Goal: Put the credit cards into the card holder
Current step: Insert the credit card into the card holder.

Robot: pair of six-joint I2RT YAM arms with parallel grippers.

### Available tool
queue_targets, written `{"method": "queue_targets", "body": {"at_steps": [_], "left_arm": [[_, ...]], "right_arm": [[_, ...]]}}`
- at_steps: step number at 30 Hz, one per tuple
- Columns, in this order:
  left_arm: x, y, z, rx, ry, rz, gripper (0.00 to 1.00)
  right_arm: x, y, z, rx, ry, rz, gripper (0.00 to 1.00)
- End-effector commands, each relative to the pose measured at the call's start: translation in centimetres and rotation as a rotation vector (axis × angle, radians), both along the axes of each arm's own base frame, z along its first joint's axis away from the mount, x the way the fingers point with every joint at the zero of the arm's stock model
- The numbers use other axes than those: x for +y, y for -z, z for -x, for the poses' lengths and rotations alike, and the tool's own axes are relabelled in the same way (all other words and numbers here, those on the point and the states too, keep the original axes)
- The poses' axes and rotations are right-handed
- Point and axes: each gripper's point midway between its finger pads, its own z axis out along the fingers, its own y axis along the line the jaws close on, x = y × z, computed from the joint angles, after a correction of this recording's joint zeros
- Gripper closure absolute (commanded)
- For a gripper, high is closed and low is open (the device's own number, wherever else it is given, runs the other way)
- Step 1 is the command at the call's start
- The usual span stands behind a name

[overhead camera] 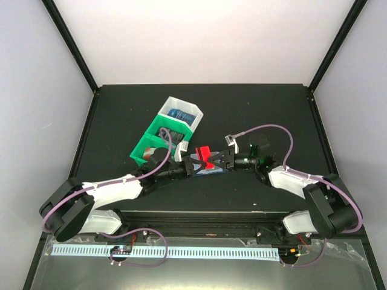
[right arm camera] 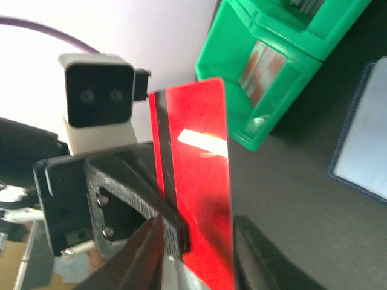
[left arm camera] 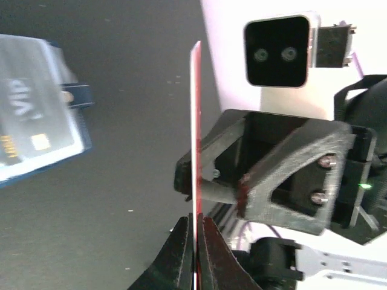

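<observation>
A red credit card (overhead camera: 204, 153) with a black stripe is held upright above the open card holder (overhead camera: 210, 171). My left gripper (overhead camera: 197, 163) is shut on its lower edge. In the left wrist view the red card (left arm camera: 195, 121) stands edge-on between the closed fingers of the left gripper (left arm camera: 195, 232). My right gripper (overhead camera: 214, 159) faces it with its jaws apart on either side of the card (right arm camera: 199, 181). The card holder (left arm camera: 42, 166) lies flat with a grey card (left arm camera: 30, 109) on it. The holder also shows in the right wrist view (right arm camera: 363, 139).
A green-and-white three-compartment bin (overhead camera: 162, 134) stands just behind the left gripper and holds more cards (overhead camera: 180, 113). It also shows in the right wrist view (right arm camera: 272, 66). Black table, white walls at the back and sides.
</observation>
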Motion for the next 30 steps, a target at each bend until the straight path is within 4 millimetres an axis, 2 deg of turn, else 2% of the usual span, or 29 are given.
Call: {"method": "queue_targets", "body": {"at_steps": [1, 3, 4, 6, 10, 15, 19, 21, 24, 30], "left_arm": [[2.3, 3.1, -1.1, -0.005, -0.099, -0.166, 0.98], [3.1, 4.9, -1.2, 0.012, -0.114, -0.251, 0.99], [3.3, 5.3, -1.3, 0.014, -0.114, -0.286, 0.98], [3.2, 7.4, -1.5, 0.051, -0.098, -0.365, 0.98], [1.7, 8.3, -2.3, 0.056, -0.047, -0.395, 0.98], [0.5, 8.9, -4.0, 0.054, -0.037, -0.430, 0.99], [0.2, 9.6, -5.0, 0.081, -0.050, -0.452, 0.99], [1.2, 10.9, -5.4, 0.138, -0.098, -0.490, 0.98], [1.9, 11.7, -5.7, 0.172, -0.135, -0.484, 0.99], [0.8, 12.6, -5.4, 0.214, -0.096, -0.447, 0.98]], "right_arm": [[-0.6, 1.6, -0.9, -0.066, 0.036, 0.137, 0.62], [-1.5, 3.3, -2.0, -0.074, 0.097, 0.248, 0.57], [-2.0, 4.1, -2.6, -0.075, 0.126, 0.300, 0.56], [-3.0, 5.8, -3.6, -0.069, 0.177, 0.403, 0.55], [-5.3, 8.6, -5.5, -0.080, 0.273, 0.634, 0.55], [-6.9, 10.8, -6.3, -0.090, 0.289, 0.844, 0.55], [-6.7, 12.1, -6.5, -0.096, 0.248, 0.934, 0.55], [-6.5, 12.6, -6.6, -0.092, 0.234, 0.957, 0.55], [-6.3, 13.0, -6.7, -0.094, 0.223, 0.972, 0.55], [-5.7, 14.2, -6.2, -0.074, 0.161, 0.988, 0.57]]}}
